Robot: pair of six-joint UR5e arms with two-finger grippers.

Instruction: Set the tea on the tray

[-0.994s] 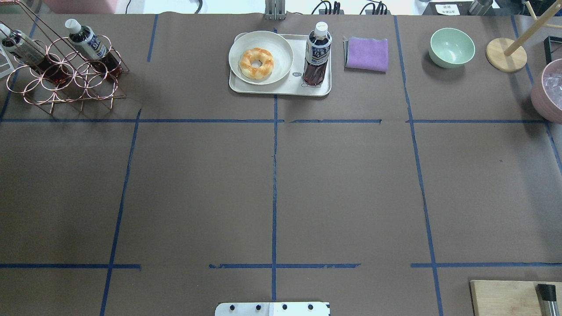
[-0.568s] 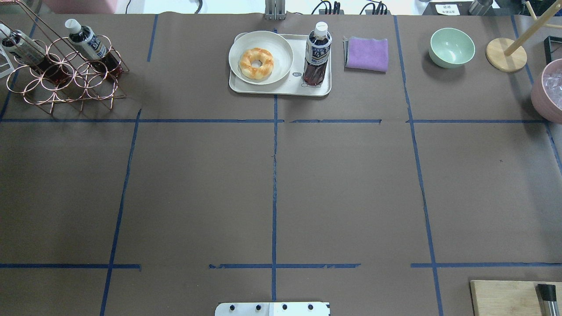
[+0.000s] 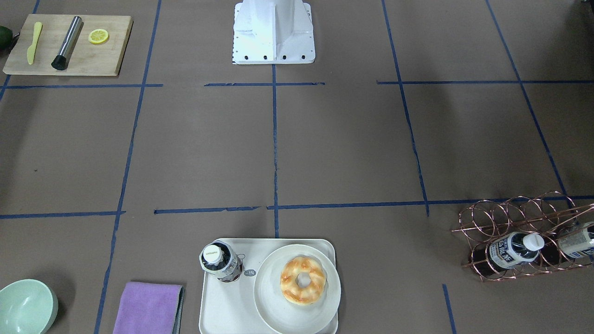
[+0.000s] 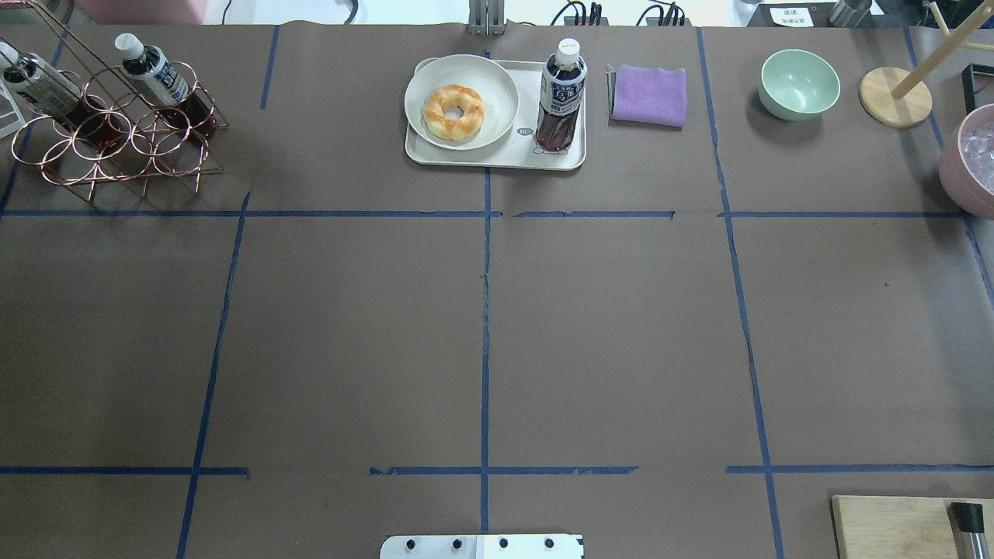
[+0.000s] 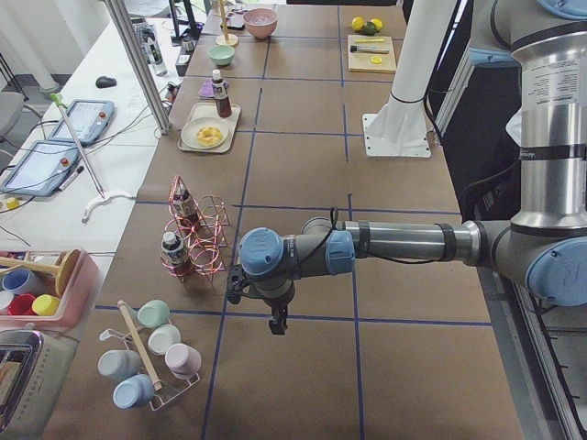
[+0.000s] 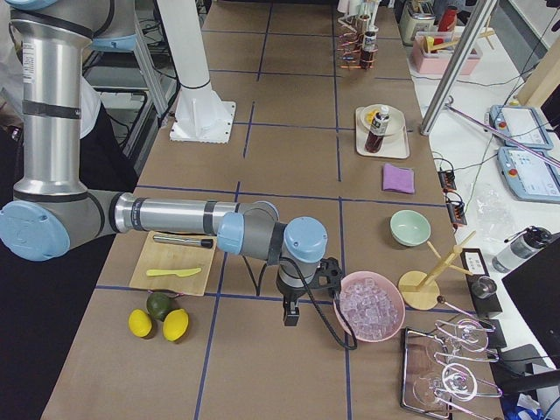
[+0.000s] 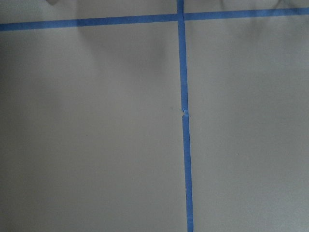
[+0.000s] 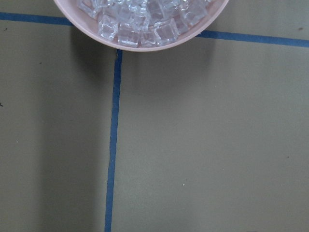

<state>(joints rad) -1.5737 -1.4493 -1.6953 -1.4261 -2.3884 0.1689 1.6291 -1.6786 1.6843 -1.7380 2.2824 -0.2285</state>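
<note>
A tea bottle with dark liquid and a white cap stands upright on the right end of the cream tray, next to a round plate holding a donut. The bottle and tray also show in the front view. Two alike bottles lie in a copper wire rack at the far left. My left gripper hangs over bare table near the rack; my right gripper hangs beside the ice bowl. Both are open.
A purple cloth lies right of the tray, then a green bowl and a wooden stand. A pink bowl of ice is at the right edge. A wooden board holds a knife, a muddler and a lemon slice.
</note>
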